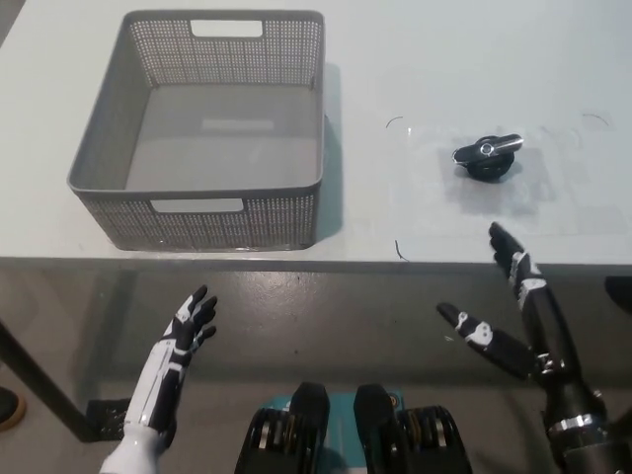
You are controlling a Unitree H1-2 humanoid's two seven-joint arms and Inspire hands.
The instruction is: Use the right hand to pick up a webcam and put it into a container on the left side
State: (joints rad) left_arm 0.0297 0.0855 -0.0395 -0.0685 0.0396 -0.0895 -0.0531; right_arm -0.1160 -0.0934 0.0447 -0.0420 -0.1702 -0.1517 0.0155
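A small black webcam with a shiny lens lies on the white table, right of centre. A grey perforated basket stands on the table's left part, with nothing inside. My black right hand is open, fingers spread, at the table's front edge and nearer to me than the webcam, not touching it. My white left hand rests open at the lower left, below the basket and off the table.
The table's front edge runs across the picture just above my left hand and behind the fingers of my right. Thin dark wire-like marks lie on the table near the edge and beside the webcam. Grey floor shows below the edge.
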